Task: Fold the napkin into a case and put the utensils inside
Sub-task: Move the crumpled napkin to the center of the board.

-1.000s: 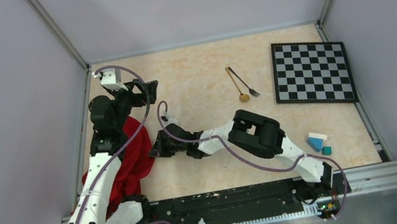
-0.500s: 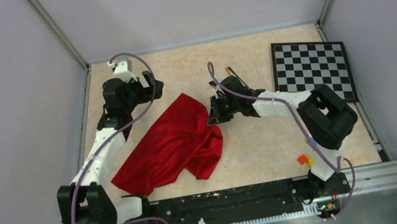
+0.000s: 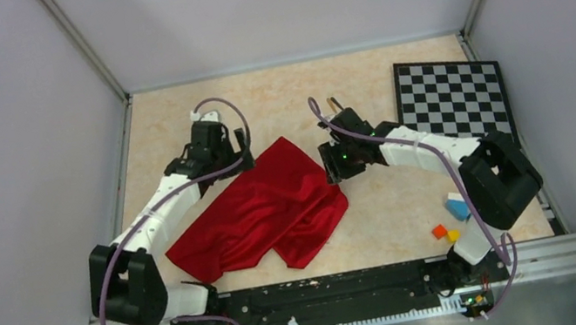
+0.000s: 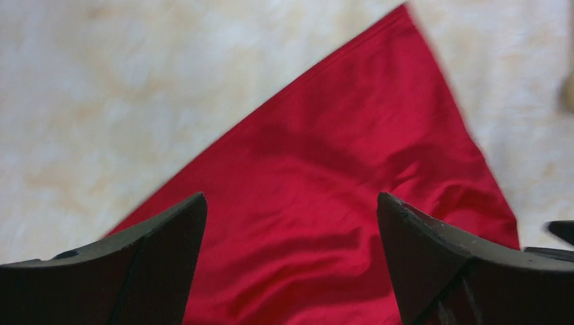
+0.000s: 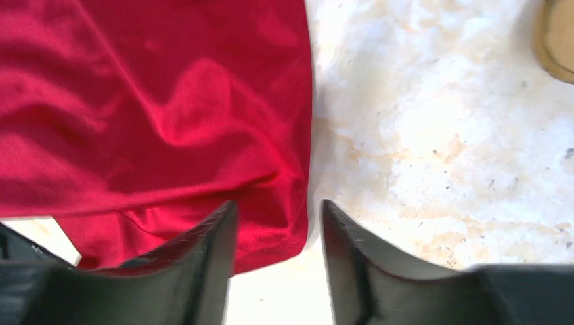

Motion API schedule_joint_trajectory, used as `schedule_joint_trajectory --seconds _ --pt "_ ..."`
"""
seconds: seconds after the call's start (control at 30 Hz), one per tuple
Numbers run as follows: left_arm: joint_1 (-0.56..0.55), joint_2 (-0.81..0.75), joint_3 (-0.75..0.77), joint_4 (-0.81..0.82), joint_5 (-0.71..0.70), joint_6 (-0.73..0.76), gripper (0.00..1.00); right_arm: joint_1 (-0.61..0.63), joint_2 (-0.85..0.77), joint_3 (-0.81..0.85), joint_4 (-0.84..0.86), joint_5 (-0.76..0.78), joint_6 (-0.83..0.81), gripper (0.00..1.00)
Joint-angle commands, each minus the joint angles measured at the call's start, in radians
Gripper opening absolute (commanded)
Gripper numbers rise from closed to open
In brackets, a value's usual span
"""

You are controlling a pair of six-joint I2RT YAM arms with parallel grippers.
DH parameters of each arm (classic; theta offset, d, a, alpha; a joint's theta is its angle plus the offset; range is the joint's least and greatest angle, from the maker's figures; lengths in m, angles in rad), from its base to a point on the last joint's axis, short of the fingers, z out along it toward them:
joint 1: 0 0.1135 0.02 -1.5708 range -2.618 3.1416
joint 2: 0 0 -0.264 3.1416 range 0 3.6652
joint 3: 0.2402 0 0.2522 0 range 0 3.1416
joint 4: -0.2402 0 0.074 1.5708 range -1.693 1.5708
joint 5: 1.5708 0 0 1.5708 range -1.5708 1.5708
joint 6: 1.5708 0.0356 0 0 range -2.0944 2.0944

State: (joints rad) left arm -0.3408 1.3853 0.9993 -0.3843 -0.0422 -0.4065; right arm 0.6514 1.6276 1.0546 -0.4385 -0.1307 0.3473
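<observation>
The deep-red napkin (image 3: 262, 211) lies rumpled and partly spread in the middle of the table, not folded into a case. My left gripper (image 3: 241, 154) hovers open over its far corner, and red cloth (image 4: 338, 203) fills the space under the wide-apart jaws (image 4: 291, 210). My right gripper (image 3: 330, 171) is at the napkin's right edge with its jaws parted (image 5: 277, 217). The cloth's edge (image 5: 156, 101) lies loose below them. Of the utensils, a gold spoon handle tip (image 3: 334, 103) peeks out behind the right arm and its bowl (image 5: 556, 40) shows at the right wrist view's corner. The fork is mostly hidden.
A black-and-white checkered board (image 3: 451, 104) lies at the back right. Small coloured blocks (image 3: 455, 207) sit near the right arm's base. Side walls and a metal frame enclose the table.
The right gripper pulled the napkin from the left edge to the middle, then opened its jaws. The left arm came down over the napkin's far corner.
</observation>
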Motion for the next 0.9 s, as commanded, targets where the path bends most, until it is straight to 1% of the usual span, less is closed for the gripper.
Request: schedule_joint_trajectory --seconds 0.0,0.03,0.07,0.13,0.23,0.3,0.37,0.43,0.47,0.5,0.57,0.7,0.73,0.77,0.87 --pt "0.050 -0.149 -0.081 -0.238 -0.187 -0.186 0.99 -0.004 -0.067 0.052 0.050 0.111 -0.030 0.57" --pt "0.068 -0.181 -0.102 -0.258 -0.186 -0.206 0.99 -0.005 -0.039 0.078 0.068 0.114 -0.035 0.62" --pt "0.084 -0.211 -0.125 -0.271 -0.181 -0.228 0.99 -0.005 0.009 0.135 0.075 0.113 -0.037 0.63" --pt "0.099 -0.269 -0.170 -0.269 -0.157 -0.264 0.99 -0.005 0.110 0.244 0.082 0.095 -0.037 0.64" --pt "0.102 -0.336 -0.237 -0.231 -0.110 -0.308 0.99 0.010 0.283 0.441 0.034 0.079 -0.030 0.64" --pt "0.101 -0.356 -0.290 -0.169 -0.021 -0.304 0.99 0.037 0.383 0.563 -0.020 0.134 -0.034 0.64" --pt "0.097 -0.345 -0.361 -0.027 0.178 -0.277 0.99 0.074 0.453 0.656 -0.072 0.242 -0.039 0.64" --pt "0.074 -0.288 -0.373 0.033 0.236 -0.275 0.99 0.101 0.487 0.686 -0.100 0.307 -0.020 0.63" --pt "0.055 -0.258 -0.370 0.050 0.223 -0.280 0.99 0.106 0.491 0.676 -0.097 0.313 -0.001 0.61" --pt "0.043 -0.223 -0.364 0.065 0.215 -0.282 0.99 0.107 0.485 0.652 -0.089 0.308 0.033 0.56" --pt "0.034 -0.159 -0.356 0.100 0.219 -0.283 0.99 0.105 0.457 0.584 -0.063 0.303 0.076 0.43" --pt "0.004 -0.023 -0.358 0.223 0.248 -0.313 0.99 0.107 0.377 0.388 0.012 0.291 0.154 0.18" --pt "-0.006 0.009 -0.353 0.243 0.252 -0.322 0.99 0.107 0.355 0.347 0.015 0.307 0.178 0.14" --pt "-0.029 0.046 -0.340 0.278 0.252 -0.330 0.99 0.106 0.333 0.301 0.019 0.322 0.199 0.13" --pt "-0.085 0.179 -0.274 0.314 0.254 -0.341 0.99 0.084 0.255 0.159 0.045 0.293 0.266 0.13"
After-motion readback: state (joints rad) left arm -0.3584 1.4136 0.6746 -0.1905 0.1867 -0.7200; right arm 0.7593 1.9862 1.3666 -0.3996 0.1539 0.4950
